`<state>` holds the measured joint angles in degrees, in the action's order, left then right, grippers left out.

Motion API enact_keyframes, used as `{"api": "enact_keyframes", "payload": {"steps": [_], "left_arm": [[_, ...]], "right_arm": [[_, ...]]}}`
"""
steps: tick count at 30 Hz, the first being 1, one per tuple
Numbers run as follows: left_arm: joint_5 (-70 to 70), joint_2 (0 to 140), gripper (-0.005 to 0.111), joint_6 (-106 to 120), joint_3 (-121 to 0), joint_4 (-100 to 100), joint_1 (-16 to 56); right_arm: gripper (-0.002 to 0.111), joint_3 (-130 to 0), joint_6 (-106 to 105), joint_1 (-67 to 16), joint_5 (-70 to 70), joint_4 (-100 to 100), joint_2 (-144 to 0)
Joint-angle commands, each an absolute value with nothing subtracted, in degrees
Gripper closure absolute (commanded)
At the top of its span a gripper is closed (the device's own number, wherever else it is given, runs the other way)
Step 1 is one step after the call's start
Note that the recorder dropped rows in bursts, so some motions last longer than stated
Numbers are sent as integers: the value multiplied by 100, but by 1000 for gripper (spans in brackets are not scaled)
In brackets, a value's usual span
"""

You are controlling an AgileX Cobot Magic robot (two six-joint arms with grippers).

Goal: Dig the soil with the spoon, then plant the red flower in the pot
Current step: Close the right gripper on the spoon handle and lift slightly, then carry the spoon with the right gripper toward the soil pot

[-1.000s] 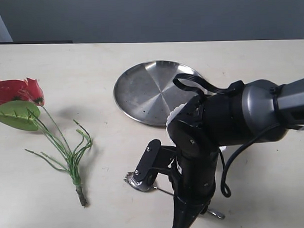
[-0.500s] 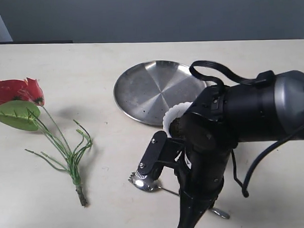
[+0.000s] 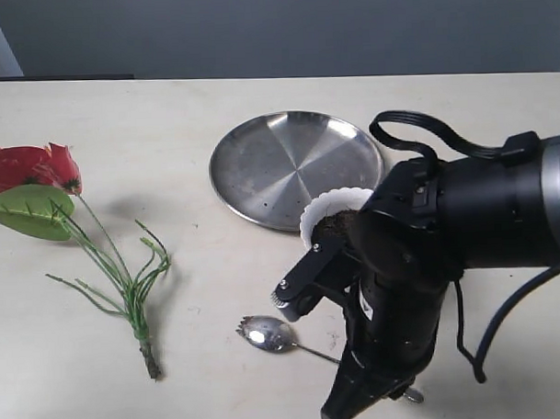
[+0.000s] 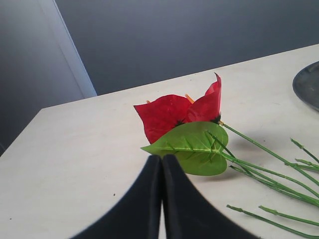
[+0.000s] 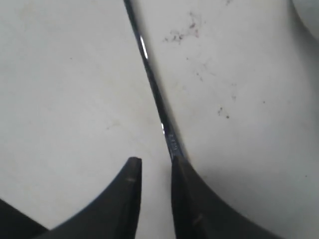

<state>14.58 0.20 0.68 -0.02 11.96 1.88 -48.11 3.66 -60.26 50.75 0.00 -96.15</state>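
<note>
Exterior view: pale cream bench (image 3: 166, 112). The small shiny silver metal spoon with a notched bowl tip (image 3: 266, 335) lies flat at the near middle, bowl toward the flower, thin handle running under the bulky black right arm (image 3: 429, 250). That arm hides most of the small white plastic pot with a scalloped rim (image 3: 328, 208); only the rim's far-left arc and a sliver of dark brown soil (image 3: 336, 226) show. The pot sits at the near edge of the large round steel plate (image 3: 288, 163); touching or just beside, cannot tell. The artificial red flower with one broad green leaf and long thin green stems (image 3: 40, 176) lies on its side at far left, well apart from pot and spoon.

Right wrist view: what the exterior hides. Right gripper (image 5: 155, 172), black jaws slightly spread with a narrow gap. The spoon handle (image 5: 149, 74) runs up to one finger (image 5: 192, 199), touching or passing under its tip rather than sitting between the jaws. A few dark soil crumbs (image 5: 182, 32) scattered on the bench beside the handle.

Left wrist view: left gripper (image 4: 162, 164), jaws pressed together, nothing held. Red flower (image 4: 179, 112) just beyond the tips, leaf nearest. This gripper is out of the exterior frame.
</note>
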Motion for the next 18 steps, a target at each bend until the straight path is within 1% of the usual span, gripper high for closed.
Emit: {"api": "enact_keyframes", "payload": {"steps": [1, 6, 18], "left_arm": [[1396, 0, 106, 62, 0, 1167, 185], [1396, 0, 106, 62, 0, 1167, 185], [1396, 0, 106, 62, 0, 1167, 185]], "right_arm": [[86, -4384, 502, -6007, 4859, 70, -9422], [86, -3816, 790, -6007, 4174, 0, -9210], [86, -3794, 753, -6007, 3308, 0, -9186]]}}
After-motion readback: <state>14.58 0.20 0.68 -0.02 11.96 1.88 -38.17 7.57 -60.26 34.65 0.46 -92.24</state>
